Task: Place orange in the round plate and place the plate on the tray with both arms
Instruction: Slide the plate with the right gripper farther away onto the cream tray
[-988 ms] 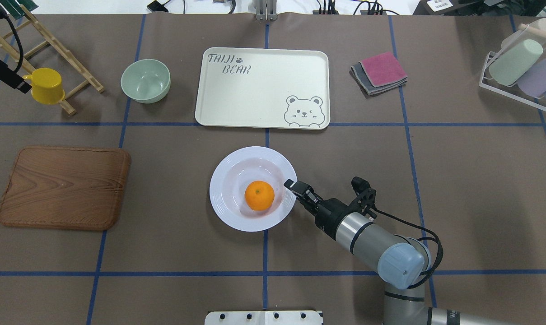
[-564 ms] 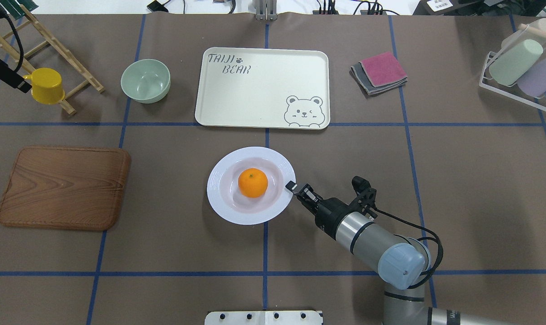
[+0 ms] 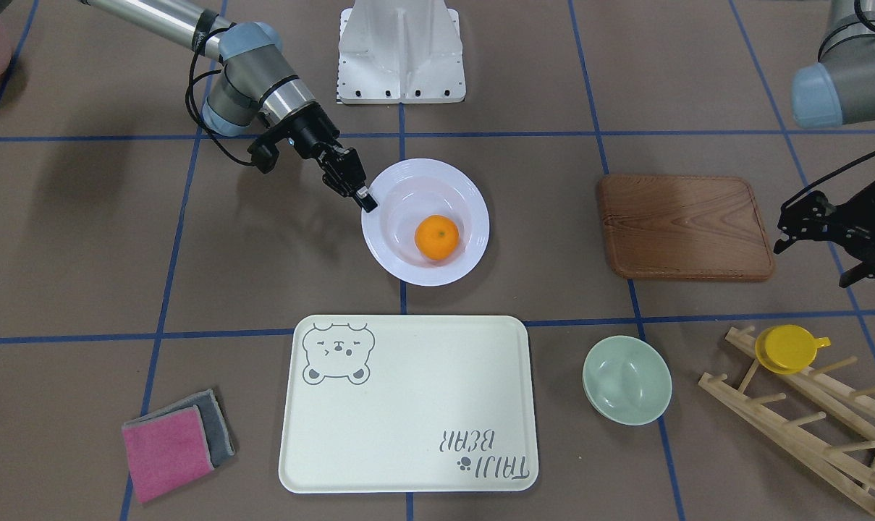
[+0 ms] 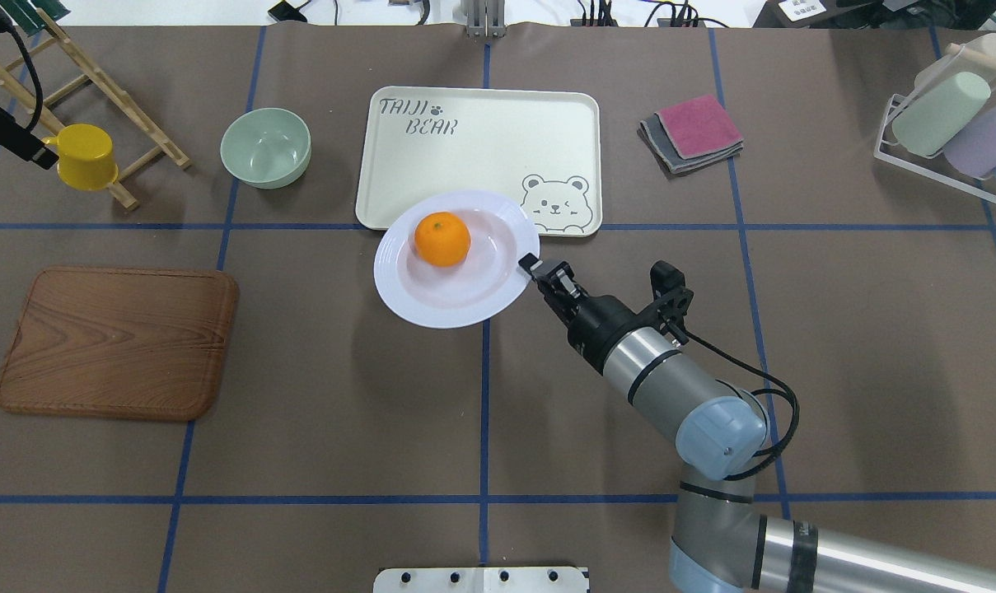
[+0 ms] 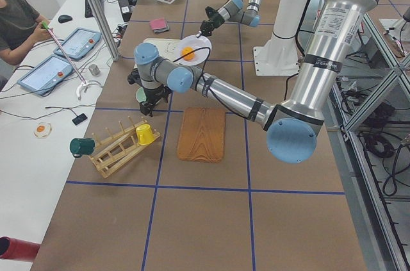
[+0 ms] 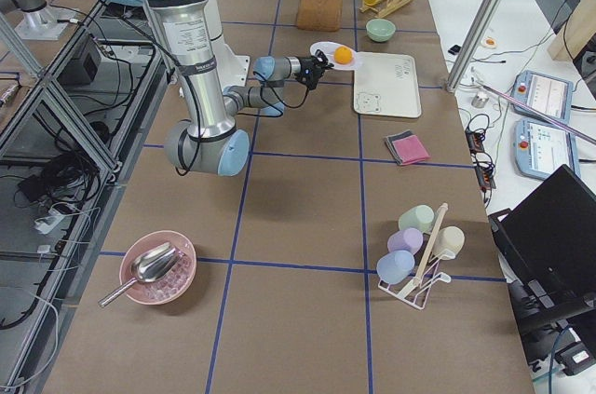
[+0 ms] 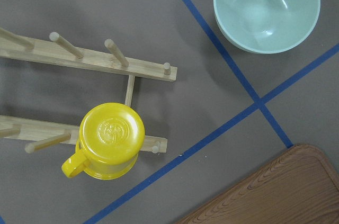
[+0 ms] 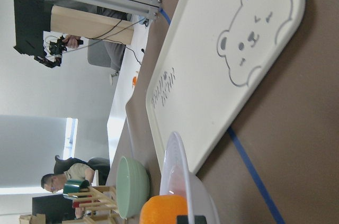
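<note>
The orange lies in the white round plate, on its far-left side. My right gripper is shut on the plate's right rim and holds it off the table. In the overhead view the plate's far edge overlaps the near edge of the cream tray; in the front view the plate shows short of the tray. The right wrist view has the plate rim, the orange and the tray beyond. My left gripper hangs by the yellow cup; it is open.
A pale-green bowl sits left of the tray and a wooden board at near left. The yellow cup hangs on a wooden rack. Folded cloths and a cup rack lie to the right.
My right gripper has carried the plate away from the robot, toward the tray, and the orange has rolled to the plate's far-left side. The left arm has not moved.
</note>
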Available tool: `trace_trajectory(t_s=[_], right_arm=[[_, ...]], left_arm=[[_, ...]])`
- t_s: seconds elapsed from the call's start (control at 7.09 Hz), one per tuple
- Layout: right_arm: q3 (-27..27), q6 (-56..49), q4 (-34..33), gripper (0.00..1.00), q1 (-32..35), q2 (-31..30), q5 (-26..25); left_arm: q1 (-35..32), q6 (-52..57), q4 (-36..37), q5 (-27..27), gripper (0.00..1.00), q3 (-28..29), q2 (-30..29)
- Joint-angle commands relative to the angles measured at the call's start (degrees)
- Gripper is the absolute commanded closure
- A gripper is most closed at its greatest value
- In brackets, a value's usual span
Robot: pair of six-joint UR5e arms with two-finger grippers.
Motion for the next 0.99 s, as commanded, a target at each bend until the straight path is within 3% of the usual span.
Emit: trace_trajectory(t_s=[0.0, 0.28, 0.56, 0.71, 0.85], right_arm=[[-10.6, 6.7, -2.7, 1.0, 6.4, 7.6, -0.9], [-20.0, 14.1, -12.5, 1.0, 9.7, 16.1, -1.0], [-24.7, 15.9, -13.3, 1.0, 9.6, 18.1, -1.0], [-25.6, 15.9, -13.3, 0.83, 9.4, 18.3, -1.0], [-25.2, 15.9, -13.3, 0.53, 9.4, 18.3, -0.9]], left_arm=[[0.0, 0.0, 0.1, -0.1, 0.0, -1.0, 0.5], [0.0, -0.1, 0.2, -0.1, 0.0, -2.1, 0.8], [0.0, -0.1, 0.7, -0.1, 0.0, -2.9, 0.8], [0.0, -1.3, 0.6, -0.1, 0.0, -3.2, 0.8], [0.0, -2.1, 0.6, -0.2, 0.0, -3.7, 0.7]])
